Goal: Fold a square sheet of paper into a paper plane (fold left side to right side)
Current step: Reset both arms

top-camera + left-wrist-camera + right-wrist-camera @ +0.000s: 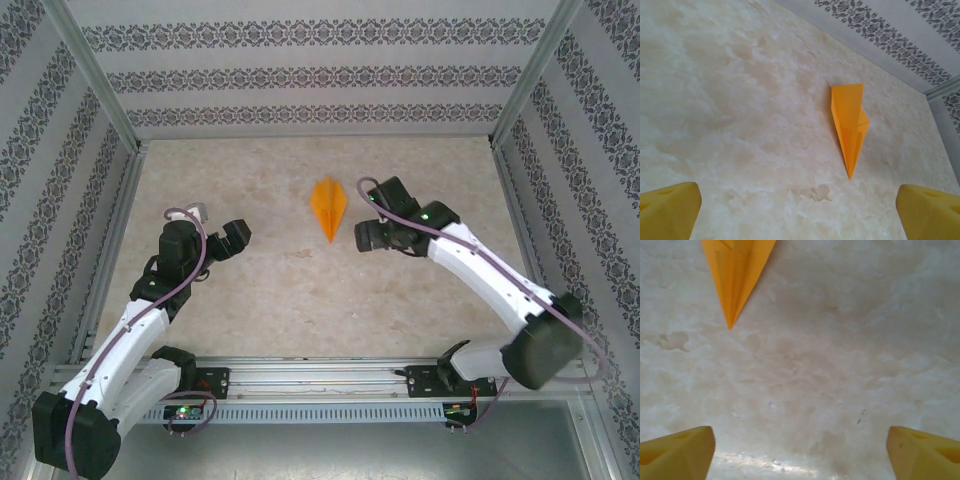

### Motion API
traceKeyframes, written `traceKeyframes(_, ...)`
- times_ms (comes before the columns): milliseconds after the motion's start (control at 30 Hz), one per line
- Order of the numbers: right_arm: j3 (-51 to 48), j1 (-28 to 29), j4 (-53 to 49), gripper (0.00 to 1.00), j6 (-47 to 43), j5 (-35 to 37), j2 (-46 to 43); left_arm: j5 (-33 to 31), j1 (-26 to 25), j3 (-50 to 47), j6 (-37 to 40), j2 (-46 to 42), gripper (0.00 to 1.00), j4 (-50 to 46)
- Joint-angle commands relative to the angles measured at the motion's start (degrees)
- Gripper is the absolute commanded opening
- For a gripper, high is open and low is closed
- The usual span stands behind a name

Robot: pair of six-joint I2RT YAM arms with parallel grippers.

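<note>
The orange paper plane (pixel 329 207) lies flat on the marbled table, a slim dart with its point toward the arms. From the left wrist view the paper plane (pixel 850 125) lies ahead and to the right. In the right wrist view its tip (pixel 737 275) enters at the top left. My left gripper (pixel 236 238) hovers to the plane's left, open and empty, its yellow fingertips (pixel 670 210) wide apart. My right gripper (pixel 366 212) stands just right of the plane, open, with bare table between its fingertips (pixel 922 452).
Patterned walls (pixel 300 70) enclose the table on three sides behind metal frame posts (pixel 95 75). The aluminium rail (pixel 320 375) with both arm bases runs along the near edge. Bare marbled surface (pixel 300 290) lies between the arms.
</note>
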Motion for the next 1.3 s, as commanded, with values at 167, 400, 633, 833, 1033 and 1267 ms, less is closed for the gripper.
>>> traceKeyframes(167, -17.5, -7.8, 17.3, 0.98, -5.6, 3.6, -18.5, -4.3, 1.2, 2.7, 2.5, 0.4, 1.0, -3.3)
traceKeyframes(400, -27.5, -15.7, 27.0, 0.98, -10.3, 5.3, -26.2, -3.6, 1.5, 2.1, 0.5, 4.0, 1.0, 0.1)
traceKeyframes(633, -37.0, -24.6, 40.9, 0.98, -13.1, 3.3, -24.0, -4.3, 1.7, 3.1, 1.2, 7.0, 1.0, 0.5)
traceKeyframes(833, -43.0, -30.0, 57.3, 0.98, -13.4, -2.5, -17.1, -4.7, 2.1, 3.8, 1.8, 8.6, 1.0, 0.4)
traceKeyframes(1033, -44.1, -30.7, 68.6, 0.98, -15.7, -6.2, -9.2, -4.9, 2.7, 4.1, 2.1, 9.4, 1.0, -0.2)
traceKeyframes(1267, -44.1, -31.0, 81.4, 0.98, -16.7, -10.7, -1.7, -5.2, 3.2, 4.2, 2.6, 9.7, 1.0, -0.7)
